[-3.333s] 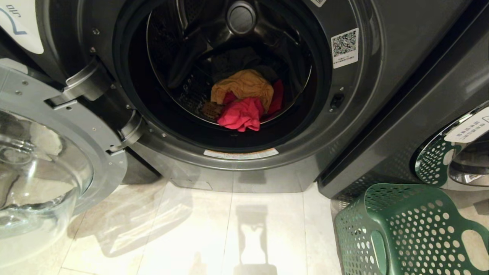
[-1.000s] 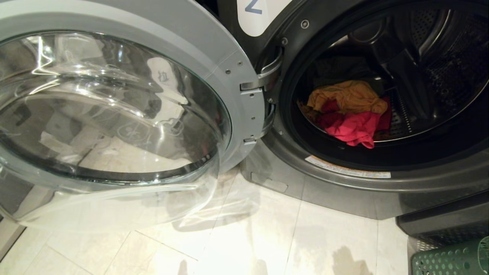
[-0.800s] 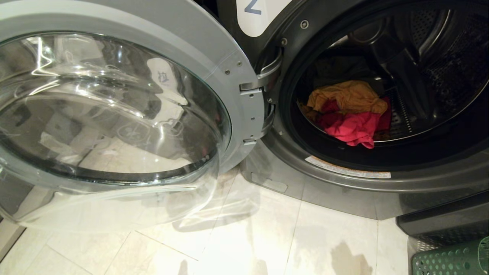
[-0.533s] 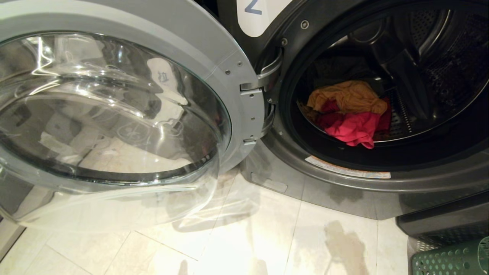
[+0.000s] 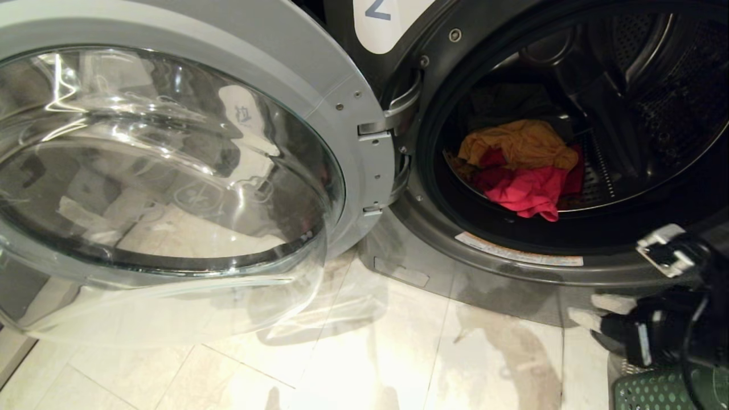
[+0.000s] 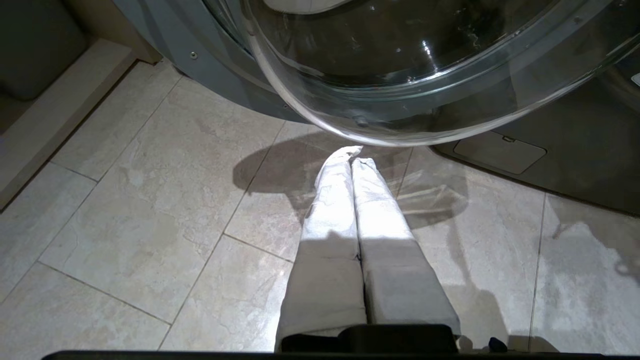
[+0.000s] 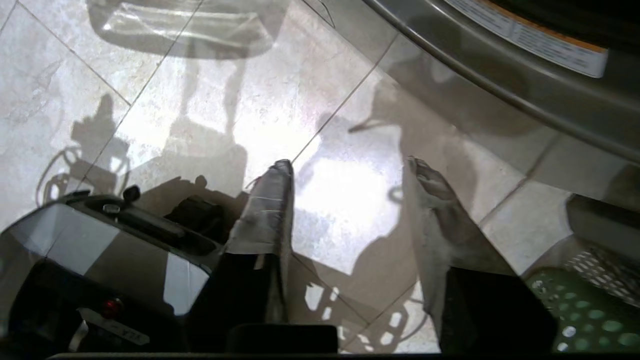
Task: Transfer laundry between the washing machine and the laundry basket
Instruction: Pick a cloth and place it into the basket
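The dark grey washing machine (image 5: 507, 270) marked 2 stands with its round glass door (image 5: 171, 171) swung wide open to the left. In the drum lie an orange cloth (image 5: 521, 142) and a pink cloth (image 5: 527, 193), with dark laundry behind them. My right gripper (image 5: 592, 310) hangs open and empty low in front of the machine, above the floor (image 7: 348, 165). A corner of the green laundry basket (image 5: 655, 393) shows at the bottom right, just beside that gripper (image 7: 585, 310). My left gripper (image 6: 352, 155) is shut and empty, pointing at the floor under the glass door.
Pale floor tiles (image 5: 353, 353) spread before the machine. The open door fills the left half of the head view. In the right wrist view my own base (image 7: 75, 260) sits beside the fingers. A second dark panel (image 5: 655, 330) adjoins the basket.
My right arm has risen into the head view at the lower right, and its fingers have parted. Before that, the camera swung left, shifting the drum and basket rightward. The laundry has not moved.
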Available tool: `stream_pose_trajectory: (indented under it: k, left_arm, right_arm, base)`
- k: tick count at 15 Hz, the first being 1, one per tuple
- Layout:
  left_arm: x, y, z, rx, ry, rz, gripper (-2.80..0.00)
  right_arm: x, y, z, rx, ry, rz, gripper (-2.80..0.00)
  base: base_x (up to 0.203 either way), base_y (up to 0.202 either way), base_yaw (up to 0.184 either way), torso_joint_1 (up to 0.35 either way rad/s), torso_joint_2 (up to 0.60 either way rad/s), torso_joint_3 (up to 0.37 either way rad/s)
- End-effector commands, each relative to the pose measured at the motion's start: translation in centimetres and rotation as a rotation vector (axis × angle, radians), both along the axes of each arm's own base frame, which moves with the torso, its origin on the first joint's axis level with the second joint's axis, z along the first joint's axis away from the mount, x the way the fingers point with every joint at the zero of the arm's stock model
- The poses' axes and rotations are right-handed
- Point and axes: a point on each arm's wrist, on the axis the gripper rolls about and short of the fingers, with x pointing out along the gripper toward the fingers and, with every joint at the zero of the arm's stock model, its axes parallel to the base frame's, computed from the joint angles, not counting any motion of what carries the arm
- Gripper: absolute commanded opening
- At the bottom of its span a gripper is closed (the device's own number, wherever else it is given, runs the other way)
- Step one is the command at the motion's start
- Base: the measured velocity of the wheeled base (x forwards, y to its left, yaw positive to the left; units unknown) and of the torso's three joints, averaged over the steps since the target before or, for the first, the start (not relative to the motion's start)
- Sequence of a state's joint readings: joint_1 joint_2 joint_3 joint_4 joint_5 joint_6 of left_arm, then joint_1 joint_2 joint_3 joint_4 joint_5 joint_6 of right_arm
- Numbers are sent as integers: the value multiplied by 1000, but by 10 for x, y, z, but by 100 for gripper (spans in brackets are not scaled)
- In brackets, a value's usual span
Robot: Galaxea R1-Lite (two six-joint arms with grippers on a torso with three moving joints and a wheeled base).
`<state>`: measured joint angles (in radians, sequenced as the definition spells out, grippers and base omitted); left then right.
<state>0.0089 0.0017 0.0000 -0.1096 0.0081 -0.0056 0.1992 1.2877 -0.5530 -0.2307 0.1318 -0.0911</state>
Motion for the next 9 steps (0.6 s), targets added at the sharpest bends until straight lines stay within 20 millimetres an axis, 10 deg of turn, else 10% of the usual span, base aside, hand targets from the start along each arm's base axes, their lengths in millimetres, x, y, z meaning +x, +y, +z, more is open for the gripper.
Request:
stream_pose_trajectory:
  k: [1, 9]
  left_arm:
    - [3, 0, -11, -1, 39, 1, -280]
    - [3, 0, -11, -7, 39, 2, -280]
  right_arm:
    - [56, 31, -33, -1, 82, -49, 0]
    - [130, 62, 9, 0, -192, -373, 0]
  base:
    - [0, 0, 0, 0, 0, 0]
    - [0, 0, 0, 0, 0, 0]
